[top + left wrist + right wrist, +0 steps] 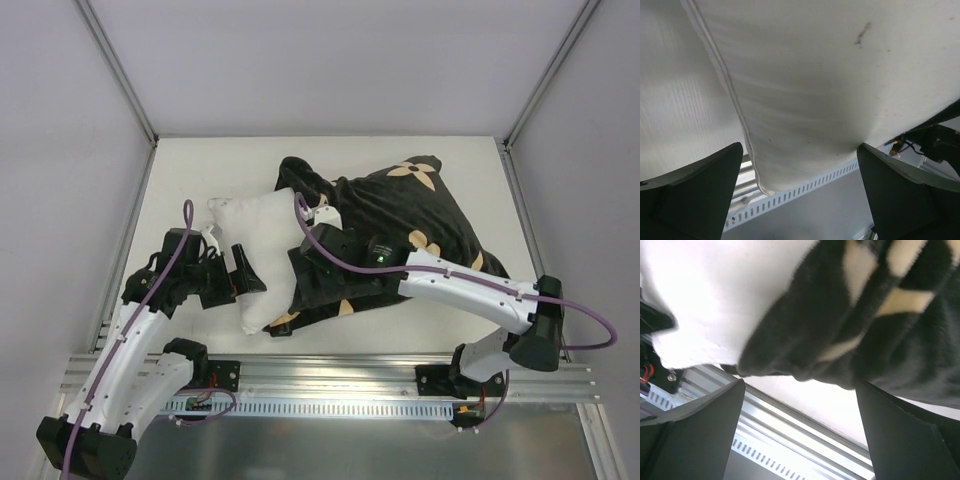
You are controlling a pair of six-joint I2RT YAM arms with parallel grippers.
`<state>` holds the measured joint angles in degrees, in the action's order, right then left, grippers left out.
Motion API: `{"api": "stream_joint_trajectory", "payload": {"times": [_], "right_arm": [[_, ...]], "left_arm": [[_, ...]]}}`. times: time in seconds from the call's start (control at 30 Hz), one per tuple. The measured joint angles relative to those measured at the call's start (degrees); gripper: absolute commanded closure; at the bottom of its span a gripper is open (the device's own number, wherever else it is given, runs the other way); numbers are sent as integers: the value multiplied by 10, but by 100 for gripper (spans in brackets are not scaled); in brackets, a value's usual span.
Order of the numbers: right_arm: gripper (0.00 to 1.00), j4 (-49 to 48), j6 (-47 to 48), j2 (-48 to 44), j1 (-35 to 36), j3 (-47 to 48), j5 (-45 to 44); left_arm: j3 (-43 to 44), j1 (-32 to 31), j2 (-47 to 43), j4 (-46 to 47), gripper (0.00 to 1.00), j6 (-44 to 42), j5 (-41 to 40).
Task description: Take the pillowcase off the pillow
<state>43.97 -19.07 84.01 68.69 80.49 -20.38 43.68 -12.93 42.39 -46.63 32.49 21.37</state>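
We judged the job roughly a third done: the pillow stood partly out of the pillowcase, its left end bare and white on the table, while the larger part to the right was still sheathed in the black cover; what remained was to draw the two fully apart. The left gripper sat at the exposed white end, its fingers spread wide with the pillow's seamed corner bulging between them in the left wrist view; whether they pressed on it we could not tell. The right gripper lay at the open mouth of the cover, its fingers likewise apart, with bunched black folds just beyond them in the right wrist view. The pillowcase looked thick and velvety, black with tan petal and star motifs, rumpled and heaped at the opening and smoother toward the far right corner; the pillow looked soft and plump, plain white with a piped seam and a small dark mark.
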Motion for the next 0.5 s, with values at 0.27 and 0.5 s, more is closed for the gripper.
{"api": "stream_joint_trajectory", "payload": {"times": [0.27, 0.5], "right_arm": [[29, -14, -57, 62, 10, 29, -37], [91, -26, -78, 71, -12, 1, -52]], "left_arm": [[-65, -31, 22, 33, 3, 21, 54], [-113, -40, 40, 122, 100, 67, 108]]}}
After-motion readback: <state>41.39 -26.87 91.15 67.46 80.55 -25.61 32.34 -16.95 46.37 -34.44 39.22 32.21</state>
